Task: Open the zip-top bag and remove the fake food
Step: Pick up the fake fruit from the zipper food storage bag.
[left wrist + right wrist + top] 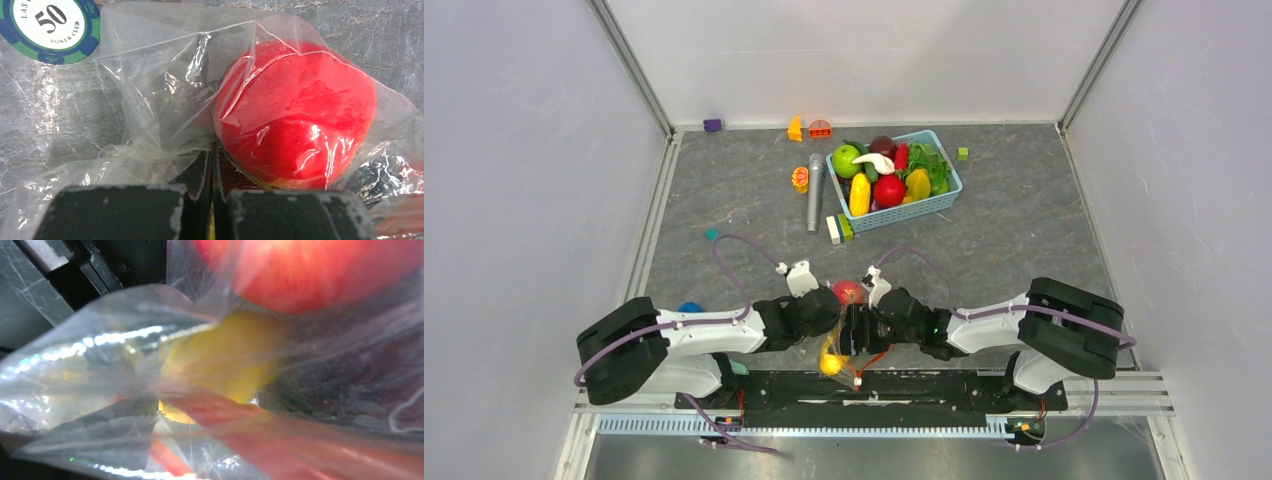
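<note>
left gripper (212, 161): clenched, 2 fingers (196, 172) pressed together, pinching a bunched fold of bag film
right gripper (856, 330): at the bag's other side, facing the left gripper; its fingers don't show in the right wrist view and the top view is too small, so cannot tell if clamped or released
bag (160, 95): clear, crinkly, between the 2 grippers at the near table edge, just in front of the arm bases
red fruit (300, 115): inside bag at its far end, film stretched over it, just beside the left fingers
yellow piece (225, 360): inside bag at its near end, under the red fruit in the right wrist view, blurred
zip strip (260, 425): orange-red band across the right wrist view, blurred; cannot tell if sealed
poker chip (50, 22): green, blue and white, marked 50, on the table just beside a bag corner
basket (906, 212): light blue, far centre-right, well apart from the bag; holds green apple (845, 158), lettuce (932, 165), plus red, yellow and white pieces
silver cylinder (815, 195): lying just left of the basket
table (1024, 240): grey, marbled
</note>
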